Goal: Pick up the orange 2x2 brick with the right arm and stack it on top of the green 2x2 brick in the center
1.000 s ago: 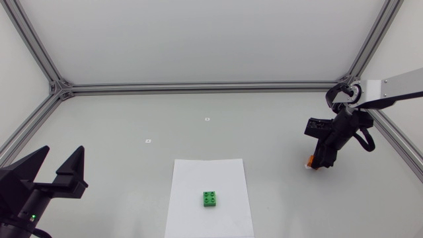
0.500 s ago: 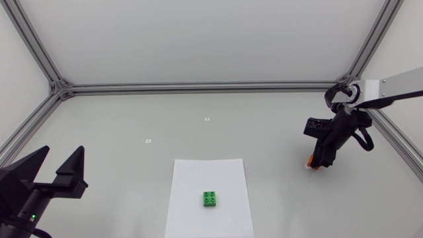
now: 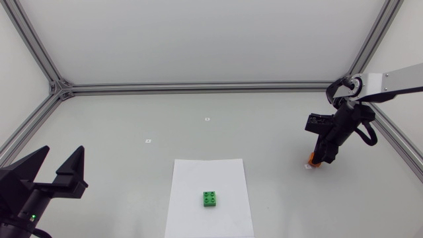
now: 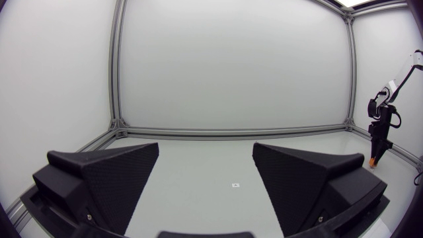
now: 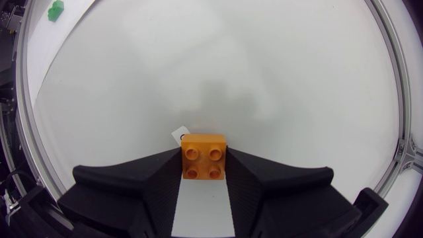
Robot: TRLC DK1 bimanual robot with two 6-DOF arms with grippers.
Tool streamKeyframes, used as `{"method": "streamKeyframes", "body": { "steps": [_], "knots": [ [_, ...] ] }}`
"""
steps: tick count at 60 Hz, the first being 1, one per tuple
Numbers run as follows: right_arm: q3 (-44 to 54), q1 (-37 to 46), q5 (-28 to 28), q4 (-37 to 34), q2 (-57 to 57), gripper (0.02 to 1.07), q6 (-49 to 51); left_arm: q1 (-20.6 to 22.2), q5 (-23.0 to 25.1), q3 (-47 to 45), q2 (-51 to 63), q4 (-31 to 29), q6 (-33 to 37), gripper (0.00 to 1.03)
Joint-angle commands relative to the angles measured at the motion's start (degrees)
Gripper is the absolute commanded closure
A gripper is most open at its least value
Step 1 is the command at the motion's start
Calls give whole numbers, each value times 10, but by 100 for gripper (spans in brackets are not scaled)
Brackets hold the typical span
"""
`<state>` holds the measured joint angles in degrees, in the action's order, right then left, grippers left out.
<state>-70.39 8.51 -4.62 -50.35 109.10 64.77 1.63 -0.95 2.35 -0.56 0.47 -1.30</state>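
- Orange 2x2 brick [image 5: 205, 153] sits studs-up between the right gripper [image 5: 205, 166] fingers. Both press its sides, so it is clamped.
- Cannot tell if it is off the table [image 3: 198, 119] yet. It is on the right side, well apart from the centre.
- Done, by my read: the grab. Left to do: lift, carry left and nearer, line up, press onto the green 2x2 brick [image 3: 211, 198].
- The green 2x2 brick rests on a white sheet [image 3: 209, 173] near centre, studs up, nothing on it.
- The route between the two bricks looks like open table, no obstacles.
- A frame rail [image 3: 391, 140] runs just right of the right arm. The carry heads away from it, so low risk.
- Left gripper [image 4: 206, 151] is spread wide and empty at the near-left corner, well clear of the route.
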Motion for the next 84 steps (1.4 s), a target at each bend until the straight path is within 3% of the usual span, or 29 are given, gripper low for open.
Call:
{"method": "streamKeyframes", "body": {
  "steps": [1,5,7,11,21,35,43,52,84],
  "knots": [
    [19,-15,2,-12,-42,88,12,0,2,-23,-3,-6,3,4],
    [34,-30,8,-13,-77,90,10,0,2,-23,-3,-6,3,4],
    [32,-39,-5,-25,-95,98,6,0,2,-23,-3,-6,3,4],
    [24,-55,-25,-50,-129,101,-9,0,2,-23,-3,-6,3,4],
    [50,-133,-28,-75,-218,101,-34,0,2,-23,-3,-6,3,4],
    [83,-336,-14,-88,-297,101,-145,0,2,-23,-3,-6,3,4],
    [86,-453,4,-70,-282,101,-209,0,2,-23,-3,-6,3,4],
    [77,-523,7,-41,-239,101,-249,0,2,-23,-3,-6,3,4],
    [30,-606,17,41,-93,101,-270,0,2,-23,-3,-6,3,4]
  ]
}}
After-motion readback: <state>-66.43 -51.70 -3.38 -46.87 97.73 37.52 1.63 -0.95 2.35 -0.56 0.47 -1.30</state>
